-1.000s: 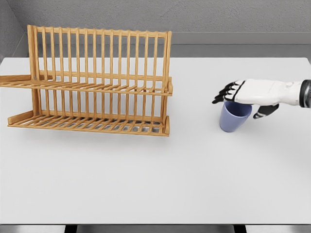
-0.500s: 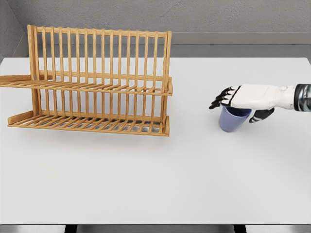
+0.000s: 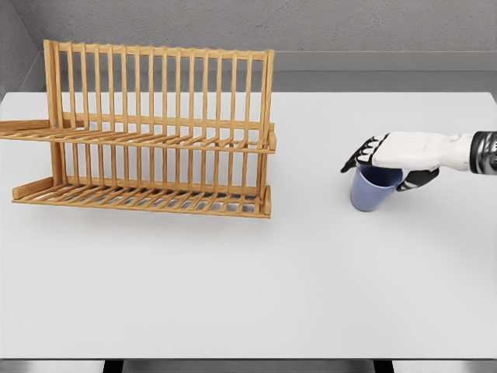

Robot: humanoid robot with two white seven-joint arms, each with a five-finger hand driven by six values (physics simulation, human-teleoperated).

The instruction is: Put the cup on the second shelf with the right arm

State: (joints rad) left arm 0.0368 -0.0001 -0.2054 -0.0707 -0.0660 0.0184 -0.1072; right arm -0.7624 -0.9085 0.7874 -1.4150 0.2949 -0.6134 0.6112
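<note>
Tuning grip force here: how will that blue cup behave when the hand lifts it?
The blue cup looks rigid, probably light since it appears empty. Its smooth tapered wall may slip downward in the right hand. It stands upright on the table.

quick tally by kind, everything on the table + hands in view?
Wooden dish rack: 1
Blue cup: 1
Robot hand, the right hand, over the cup's rim: 1
Total: 3, on the white table
</note>
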